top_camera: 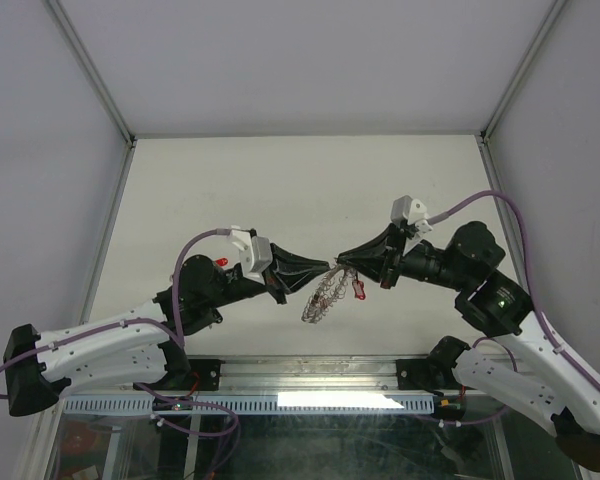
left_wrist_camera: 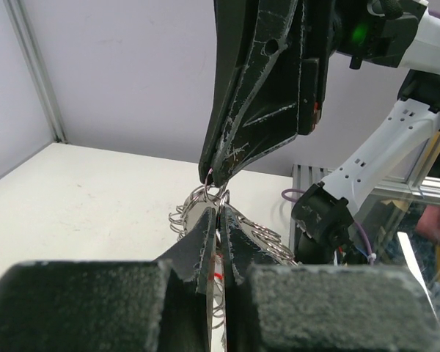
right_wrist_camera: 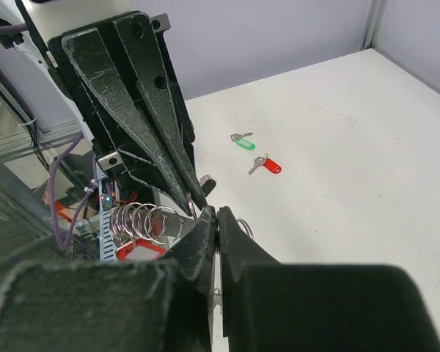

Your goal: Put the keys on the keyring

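Silvery keyring [top_camera: 322, 292] hangs above the middle of the table [top_camera: 280, 180], your left gripper [top_camera: 330, 267] and right gripper [top_camera: 342, 262] both clamped tight on it. Pull unevenly and it slips, dropping the dangling red key [top_camera: 360, 290].

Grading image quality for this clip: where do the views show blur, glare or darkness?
Top external: sharp, evenly lit, glare strip on the near metal rail. Left wrist: black left gripper, clamping the grey fringed metal keyring, is a dark blur; black right gripper crisp. Right wrist: right gripper blurs near the lens; small green-headed key crisp.
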Controlling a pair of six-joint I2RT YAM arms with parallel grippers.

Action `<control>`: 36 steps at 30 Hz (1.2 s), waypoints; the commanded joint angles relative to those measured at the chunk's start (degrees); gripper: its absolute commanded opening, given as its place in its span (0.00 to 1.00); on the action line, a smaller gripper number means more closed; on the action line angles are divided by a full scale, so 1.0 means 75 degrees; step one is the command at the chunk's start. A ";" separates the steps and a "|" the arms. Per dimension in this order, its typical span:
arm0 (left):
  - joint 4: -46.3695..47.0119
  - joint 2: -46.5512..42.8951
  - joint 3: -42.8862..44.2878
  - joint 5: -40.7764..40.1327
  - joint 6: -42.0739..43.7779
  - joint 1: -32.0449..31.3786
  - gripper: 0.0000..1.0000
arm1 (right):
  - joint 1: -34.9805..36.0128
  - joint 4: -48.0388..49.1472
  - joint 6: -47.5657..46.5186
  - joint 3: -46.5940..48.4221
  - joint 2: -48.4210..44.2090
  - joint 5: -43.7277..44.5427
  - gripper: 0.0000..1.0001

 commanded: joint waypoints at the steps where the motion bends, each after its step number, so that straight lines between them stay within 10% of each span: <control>1: 0.0614 -0.0263 -0.0286 0.0131 0.0365 -0.0008 0.00 | -0.0035 0.0665 0.0027 0.0076 -0.0217 0.0257 0.00; 19: 0.0839 -0.0388 -0.0537 -0.0272 0.0398 -0.0008 0.00 | -0.0035 0.0264 -0.1258 -0.0199 -0.0684 0.0301 0.38; 36: 0.0490 -0.0619 -0.0608 0.0473 0.0665 -0.0008 0.00 | -0.0035 -0.0601 -0.3008 -0.0096 -0.0099 -0.1415 0.34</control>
